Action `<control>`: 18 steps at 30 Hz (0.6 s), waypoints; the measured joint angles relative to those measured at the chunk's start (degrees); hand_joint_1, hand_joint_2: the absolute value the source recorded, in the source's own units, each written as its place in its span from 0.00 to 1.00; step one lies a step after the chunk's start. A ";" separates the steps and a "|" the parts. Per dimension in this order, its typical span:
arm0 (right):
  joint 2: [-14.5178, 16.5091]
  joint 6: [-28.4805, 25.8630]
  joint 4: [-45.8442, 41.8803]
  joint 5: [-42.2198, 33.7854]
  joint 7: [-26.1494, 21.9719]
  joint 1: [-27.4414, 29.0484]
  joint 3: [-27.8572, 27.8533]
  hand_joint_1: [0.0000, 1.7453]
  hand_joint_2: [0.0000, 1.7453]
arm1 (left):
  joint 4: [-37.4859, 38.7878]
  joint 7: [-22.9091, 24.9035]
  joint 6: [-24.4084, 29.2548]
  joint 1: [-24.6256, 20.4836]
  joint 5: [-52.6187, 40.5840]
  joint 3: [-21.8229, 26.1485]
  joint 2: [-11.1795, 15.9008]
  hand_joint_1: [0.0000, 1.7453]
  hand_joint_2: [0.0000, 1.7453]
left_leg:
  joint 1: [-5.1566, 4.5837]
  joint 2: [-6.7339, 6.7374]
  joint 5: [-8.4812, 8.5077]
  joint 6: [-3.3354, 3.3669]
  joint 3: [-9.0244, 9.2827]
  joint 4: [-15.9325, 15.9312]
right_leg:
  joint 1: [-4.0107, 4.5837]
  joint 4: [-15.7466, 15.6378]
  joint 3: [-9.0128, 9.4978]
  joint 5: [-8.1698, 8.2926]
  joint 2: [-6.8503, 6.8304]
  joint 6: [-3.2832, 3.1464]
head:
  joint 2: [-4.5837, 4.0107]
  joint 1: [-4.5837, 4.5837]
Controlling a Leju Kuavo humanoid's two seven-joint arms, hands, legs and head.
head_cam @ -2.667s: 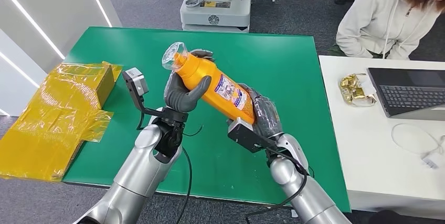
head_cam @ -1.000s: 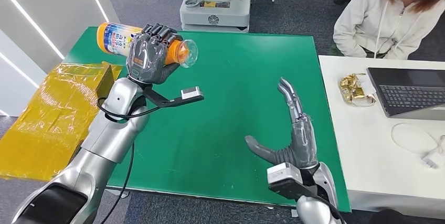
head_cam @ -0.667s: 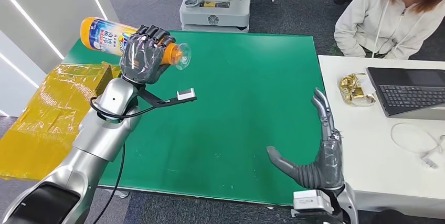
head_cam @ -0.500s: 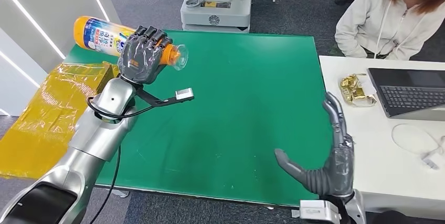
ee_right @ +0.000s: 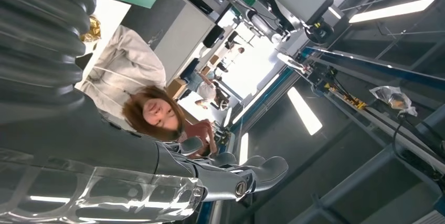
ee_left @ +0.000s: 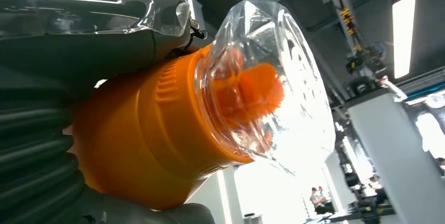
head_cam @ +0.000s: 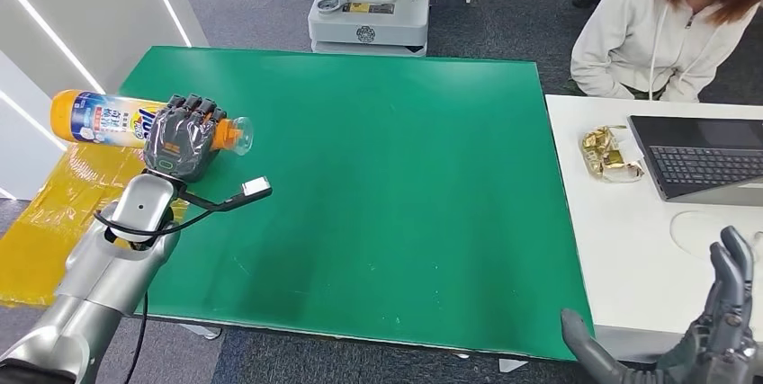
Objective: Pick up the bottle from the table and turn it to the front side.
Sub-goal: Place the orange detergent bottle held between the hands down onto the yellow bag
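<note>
An orange bottle (head_cam: 94, 119) with a blue and white label lies sideways in the air at the table's left edge. My left hand (head_cam: 183, 135) grips it near the neck, its clear cap (head_cam: 239, 135) pointing right and its base out past the table. In the left wrist view the orange neck (ee_left: 152, 129) and clear cap (ee_left: 267, 82) show close up beside my hand (ee_left: 42, 145). My right hand (head_cam: 711, 339) is at the bottom right corner, fingers spread and holding nothing; the right wrist view shows its fingers (ee_right: 246, 174) apart.
The green table (head_cam: 387, 177) lies ahead. A yellow plastic-wrapped box (head_cam: 54, 222) sits on its left end. To the right is a white desk (head_cam: 621, 249) with a laptop (head_cam: 711, 155) and a gold wrapper (head_cam: 605, 152). A person in a white hoodie (head_cam: 648, 33) sits behind it.
My left hand has carried the bottle down and to the left, out to the table's left edge. My right hand has risen and moved to the bottom right corner, still empty.
</note>
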 joint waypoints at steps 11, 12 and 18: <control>0.03 -0.55 -1.58 1.14 0.38 1.57 -0.37 0.00 1.00 | 0.07 2.89 0.07 2.24 -0.30 1.92 0.87 1.00 1.00 | -0.02 0.03 -0.01 0.00 0.03 0.02 | -0.01 -0.01 0.02 0.01 0.04 0.00 | 0.00 -0.01; 0.04 -0.61 -1.66 1.44 0.53 1.70 -0.37 0.00 1.00 | 0.14 3.19 0.05 2.61 -0.33 2.15 0.79 1.00 1.00 | -0.02 0.01 -0.01 0.01 0.03 0.01 | -0.01 -0.01 0.01 0.00 0.03 0.00 | 0.00 -0.01; 0.04 -1.12 -1.56 2.35 0.92 1.96 0.21 0.00 1.00 | 2.69 2.98 -0.68 4.06 0.29 2.92 -0.77 1.00 1.00 | -0.01 0.02 -0.02 0.01 0.01 0.00 | -0.01 -0.01 0.02 -0.01 0.03 0.01 | 0.00 -0.01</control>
